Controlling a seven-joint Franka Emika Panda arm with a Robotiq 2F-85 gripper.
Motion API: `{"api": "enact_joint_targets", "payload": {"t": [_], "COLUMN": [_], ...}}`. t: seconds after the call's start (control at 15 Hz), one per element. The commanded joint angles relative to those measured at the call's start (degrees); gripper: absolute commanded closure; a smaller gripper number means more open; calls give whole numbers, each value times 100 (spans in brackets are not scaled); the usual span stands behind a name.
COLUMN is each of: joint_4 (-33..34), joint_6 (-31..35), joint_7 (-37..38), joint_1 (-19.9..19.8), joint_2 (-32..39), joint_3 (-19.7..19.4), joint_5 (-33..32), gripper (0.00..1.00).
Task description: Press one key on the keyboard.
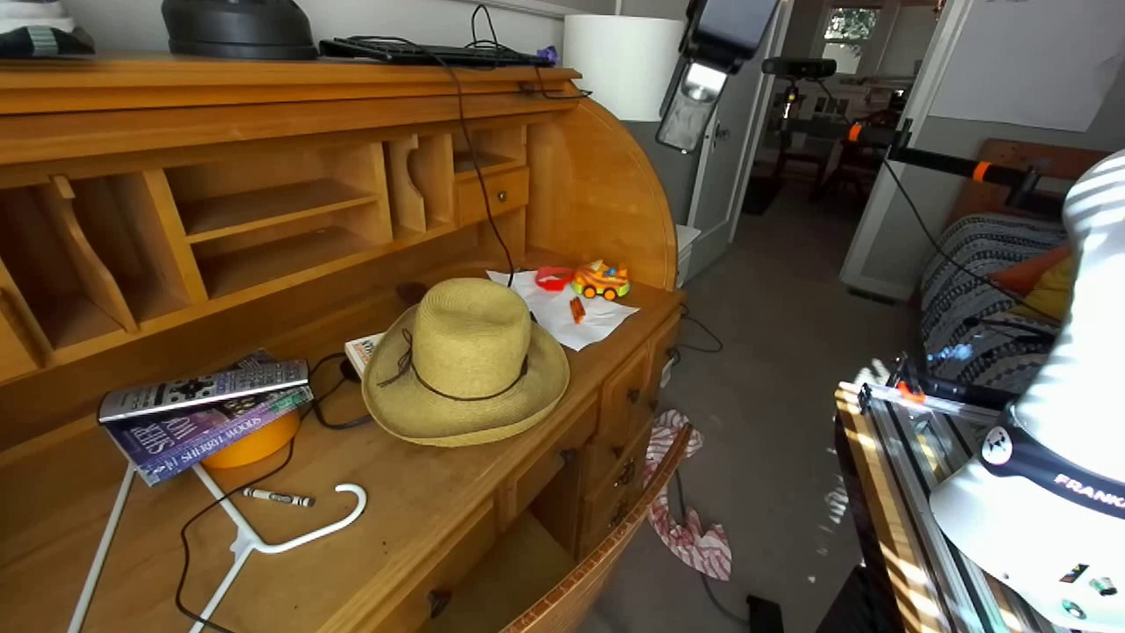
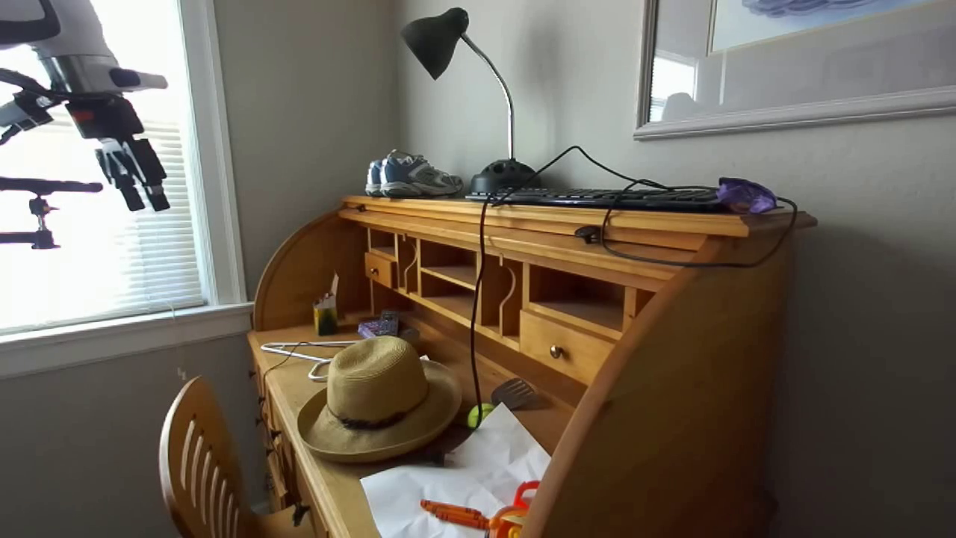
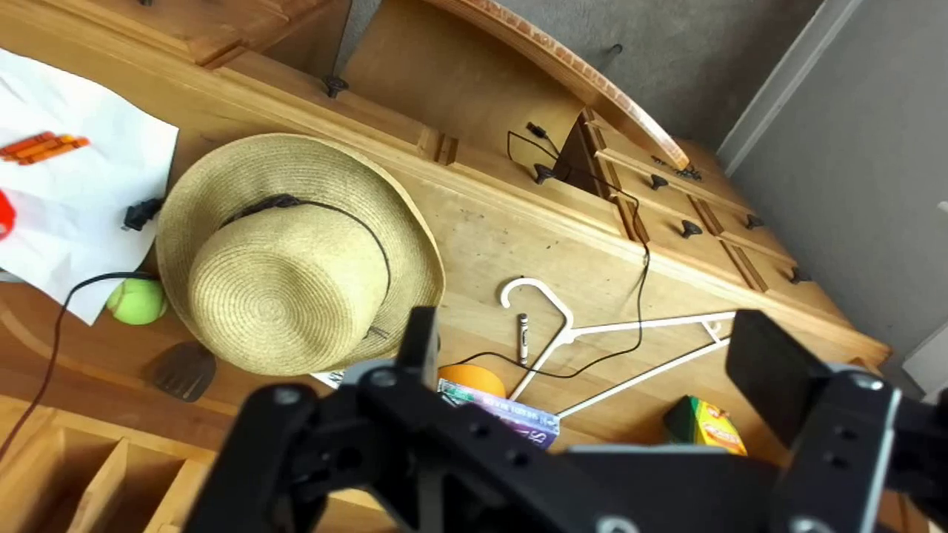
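The black keyboard (image 1: 431, 51) lies on top of the roll-top desk, and it also shows in an exterior view (image 2: 620, 197) between the lamp base and a purple wrapper. Its keys are too small to tell apart. It is out of view in the wrist view. My gripper (image 2: 147, 200) hangs in the air with fingers down, apart from the keyboard; in an exterior view part of it (image 1: 692, 110) shows at the top. In the wrist view my gripper (image 3: 591, 344) is open, with nothing between its fingers, high over the desk surface.
The desk top also holds a lamp (image 2: 502, 175), sneakers (image 2: 418, 175) and a purple wrapper (image 2: 745, 196). A black cable (image 2: 478, 314) hangs down the desk front. Below are a straw hat (image 3: 296, 296), a white hanger (image 3: 566, 333) and a crayon box (image 3: 715, 428). A chair (image 2: 198, 463) stands in front.
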Motion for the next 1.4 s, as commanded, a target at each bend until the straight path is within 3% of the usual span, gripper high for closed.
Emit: {"api": "enact_joint_targets", "payload": {"t": [0.0,0.6,1.07,1.33], "joint_4": [135,1015,2054,2641], "joint_6": [190,548,883,1076], "joint_7": [334,965,1156,819], "joint_1": [-428,-1631,-2067,-2125], "joint_2": [198,826,1318,1614], "joint_3": [-120,-685,-1114,-1375], "joint_5": [-404,-1326,-1664,-1907], "gripper": [0,0,0,0]}}
